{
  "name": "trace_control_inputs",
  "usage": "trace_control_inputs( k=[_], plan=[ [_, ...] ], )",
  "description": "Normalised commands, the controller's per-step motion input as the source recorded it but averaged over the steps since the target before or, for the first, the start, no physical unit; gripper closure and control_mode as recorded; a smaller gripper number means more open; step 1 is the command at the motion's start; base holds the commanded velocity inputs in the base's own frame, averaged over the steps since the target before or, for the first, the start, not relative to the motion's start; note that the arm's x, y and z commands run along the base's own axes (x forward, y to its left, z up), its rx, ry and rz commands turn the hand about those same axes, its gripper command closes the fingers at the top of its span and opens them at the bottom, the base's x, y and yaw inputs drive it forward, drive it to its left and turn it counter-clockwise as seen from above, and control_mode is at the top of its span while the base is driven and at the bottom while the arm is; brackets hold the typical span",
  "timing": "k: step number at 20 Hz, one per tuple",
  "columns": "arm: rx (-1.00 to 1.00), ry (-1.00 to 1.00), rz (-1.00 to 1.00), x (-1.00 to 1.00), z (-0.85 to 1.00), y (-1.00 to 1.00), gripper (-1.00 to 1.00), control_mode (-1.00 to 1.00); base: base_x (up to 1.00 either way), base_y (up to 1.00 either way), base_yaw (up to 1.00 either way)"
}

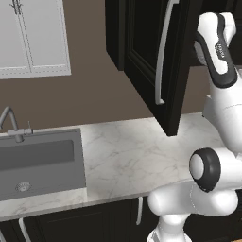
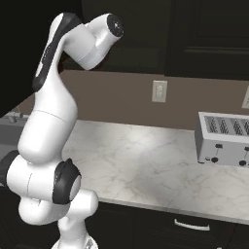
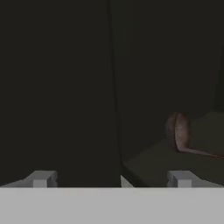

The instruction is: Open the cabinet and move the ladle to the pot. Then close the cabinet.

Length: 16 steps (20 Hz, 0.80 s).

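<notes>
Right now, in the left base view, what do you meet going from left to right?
White-doored wall cabinet → faucet → sink → bare marble counter → open black cabinet door with its long silver handle → the robot's white arm.

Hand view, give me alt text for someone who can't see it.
A reddish-brown ladle lies on a shelf inside the dark open cabinet, its handle running off to the right. The open gripper faces it, empty, fingertips wide apart at the bottom.
</notes>
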Motion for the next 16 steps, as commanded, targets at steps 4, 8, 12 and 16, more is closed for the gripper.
trace_control_inputs(
  k=[4, 8, 12, 16],
  plan=[
    [-0.07, 0.01, 0.00, 0.12, -0.05, 0.37, -1.00, -1.00, 0.00, 0.00, 0.00],
    [-0.05, 0.00, 0.00, 0.24, -0.06, 0.26, -1.00, -1.00, 0.00, 0.00, 0.00],
    [-0.05, 0.00, 0.00, 0.37, -0.12, 0.07, -1.00, -1.00, 0.00, 0.00, 0.00],
    [-0.04, 0.03, 0.00, 0.36, -0.16, 0.00, -1.00, -1.00, 0.00, 0.00, 0.00]
  ],
)
